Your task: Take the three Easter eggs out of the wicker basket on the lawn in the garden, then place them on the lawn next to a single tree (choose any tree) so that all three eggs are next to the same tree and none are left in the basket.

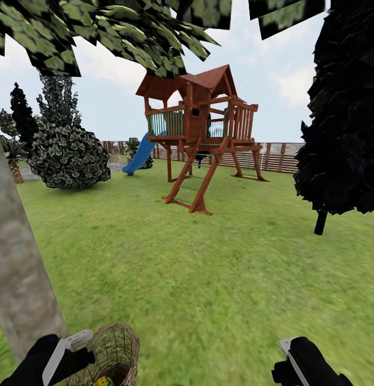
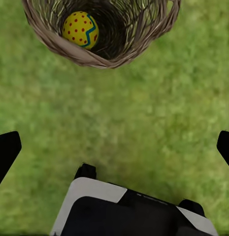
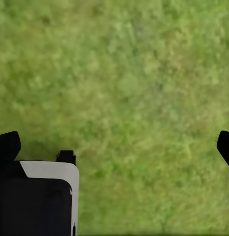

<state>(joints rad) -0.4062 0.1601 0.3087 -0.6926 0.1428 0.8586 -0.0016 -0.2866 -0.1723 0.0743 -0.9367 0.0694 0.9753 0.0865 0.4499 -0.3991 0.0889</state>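
Note:
The wicker basket [image 1: 116, 348] stands on the lawn [image 1: 219, 279] at the foot of a thick grey-brown tree trunk [image 1: 17, 279]. One yellow Easter egg [image 2: 81, 29] with red dots and a blue zigzag lies inside it; a sliver of the egg [image 1: 104, 381] also peeks out in the head view. The other eggs are out of view. My left gripper [image 2: 114, 147] hangs open over grass just short of the basket rim [image 2: 94, 58], holding nothing. My right gripper [image 3: 115, 147] is open above bare grass, well to the right of the basket.
A wooden play tower [image 1: 200, 134] with a blue slide [image 1: 138, 155] stands mid-lawn ahead. A black-leaved tree [image 1: 342, 107] with a thin dark trunk [image 1: 320, 222] is at right, a round bush [image 1: 68, 155] at left, and a slatted fence [image 1: 278, 155] behind.

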